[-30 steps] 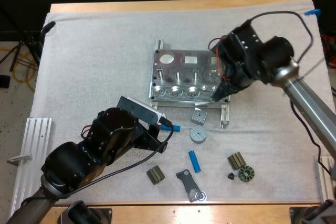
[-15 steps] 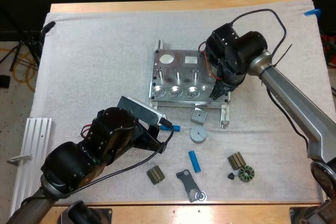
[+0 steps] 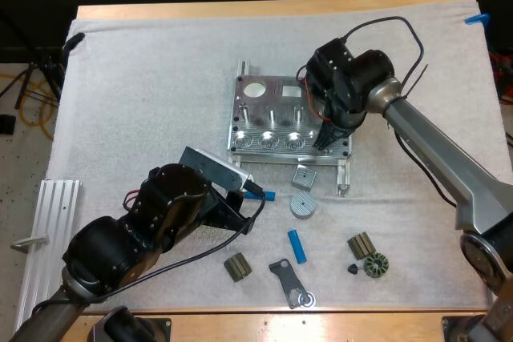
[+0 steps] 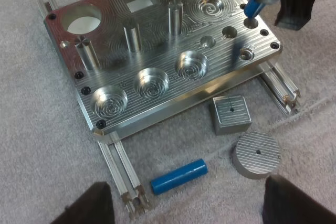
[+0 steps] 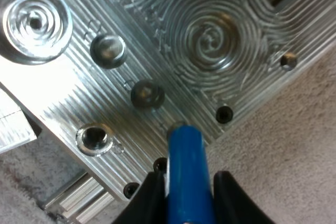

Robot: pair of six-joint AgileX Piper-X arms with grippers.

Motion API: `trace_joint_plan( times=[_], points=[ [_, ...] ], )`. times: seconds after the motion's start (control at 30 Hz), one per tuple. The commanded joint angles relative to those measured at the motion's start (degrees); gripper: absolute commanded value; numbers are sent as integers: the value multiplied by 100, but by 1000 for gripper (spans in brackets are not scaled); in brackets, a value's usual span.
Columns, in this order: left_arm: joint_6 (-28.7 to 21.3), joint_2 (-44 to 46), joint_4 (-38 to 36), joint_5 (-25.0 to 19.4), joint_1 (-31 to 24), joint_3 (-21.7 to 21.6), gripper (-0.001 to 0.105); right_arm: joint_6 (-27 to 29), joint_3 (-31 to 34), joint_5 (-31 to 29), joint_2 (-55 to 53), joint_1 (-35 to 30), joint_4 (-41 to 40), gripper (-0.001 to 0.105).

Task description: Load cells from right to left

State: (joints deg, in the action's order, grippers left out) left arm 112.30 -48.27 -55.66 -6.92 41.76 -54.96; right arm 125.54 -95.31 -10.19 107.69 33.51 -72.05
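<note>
- Clamping the probably stiff, light, slick blue cell (image 5: 185, 153) by its upper end, right hand (image 5: 186, 187) held it above fixture's (image 3: 268, 122) 4 o'clock hole (image 4: 250, 23).
- At 7 o'clock, left hand (image 4: 195, 203) gaped empty.

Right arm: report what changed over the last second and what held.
The right gripper moved down over the fixture's right end, keeping the blue cylinder clamped, its tip now at a small hole there. The left gripper, open, and the loose parts on the mat stayed put.
</note>
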Motion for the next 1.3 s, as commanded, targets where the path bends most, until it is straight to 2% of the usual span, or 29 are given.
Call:
trace_joint_plan(
  times=[0.0,0.57,0.73,0.87,1.07,1.27],
  points=[
    [6,-6,32,-4,5,-23,59,67,-53,-36,37,1,2,12],
    [6,-6,32,-4,5,-23,59,77,-43,-313,272,1,-230,12],
    [6,-6,32,-4,5,-23,59,77,-43,-205,272,1,-159,12],
    [6,-6,32,-4,5,-23,59,77,-43,221,272,1,-174,12],
    [6,-6,32,-4,5,-23,59,77,-43,123,272,1,-321,12],
    [6,-6,32,-4,5,-23,59,77,-43,124,272,1,6,12]
  ],
)
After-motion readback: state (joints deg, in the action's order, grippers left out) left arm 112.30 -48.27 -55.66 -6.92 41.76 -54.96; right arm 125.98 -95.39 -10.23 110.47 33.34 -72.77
